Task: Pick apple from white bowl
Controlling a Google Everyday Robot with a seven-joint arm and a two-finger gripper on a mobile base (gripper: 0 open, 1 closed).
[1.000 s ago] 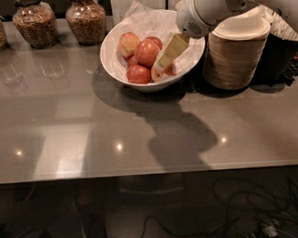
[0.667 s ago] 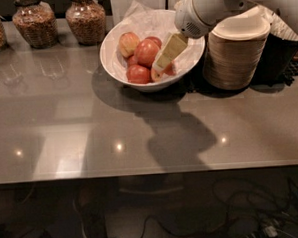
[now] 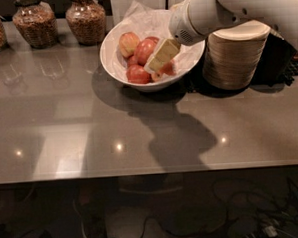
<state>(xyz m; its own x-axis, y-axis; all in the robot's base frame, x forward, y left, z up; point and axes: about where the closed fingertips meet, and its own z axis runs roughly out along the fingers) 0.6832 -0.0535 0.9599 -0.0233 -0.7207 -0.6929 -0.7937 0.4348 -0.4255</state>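
The white bowl (image 3: 117, 66), lined with crinkled white paper, stands at the back middle of the grey counter. It holds several apples. The large red apple (image 3: 144, 49) lies in the middle of the bowl, next to a paler yellow-orange apple (image 3: 128, 42), with smaller darker red apples (image 3: 138, 75) in front. My gripper (image 3: 154, 65), cream-coloured on a white arm, reaches in from the upper right. It is held above the apples, over the large red apple's right side, and hides part of the fruit behind it.
A stack of beige disposable bowls (image 3: 235, 56) stands just right of the white bowl, under my arm. Three glass jars of grains (image 3: 85, 18) line the back left edge. A dark mat (image 3: 286, 58) lies at the far right.
My gripper has shifted slightly left, further in over the apples. The bowl and apples have not moved.
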